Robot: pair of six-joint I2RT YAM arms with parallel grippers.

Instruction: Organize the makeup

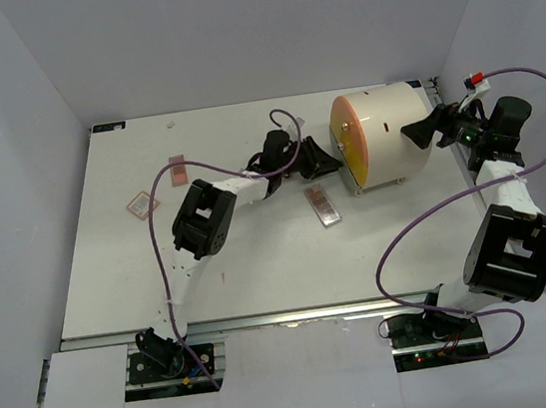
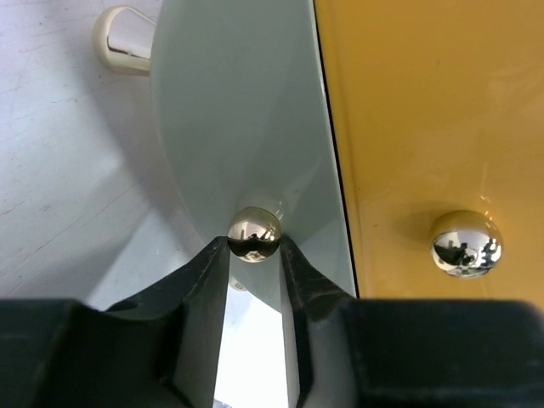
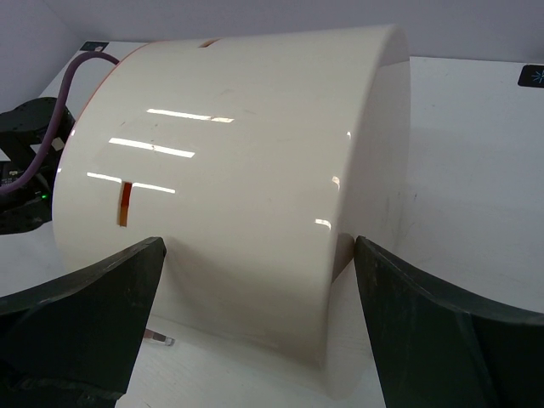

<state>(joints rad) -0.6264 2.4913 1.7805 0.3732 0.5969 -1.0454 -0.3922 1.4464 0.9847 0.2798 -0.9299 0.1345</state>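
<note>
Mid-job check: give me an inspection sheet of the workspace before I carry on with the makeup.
Surface: white table, faint marks only.
Job's things: brown-pink palette loose near the drum; small pink palette and square palette loose at far left.
Clutter: cream drum with orange front; nothing else seen.
Hands: left hand looks pinched on a gold knob at the drum's front; right hand open at the drum's back.
Cables: left purple cable passes close to the square palette; right purple cable loops over the table.
Surroundings: grey walls on three sides.
</note>
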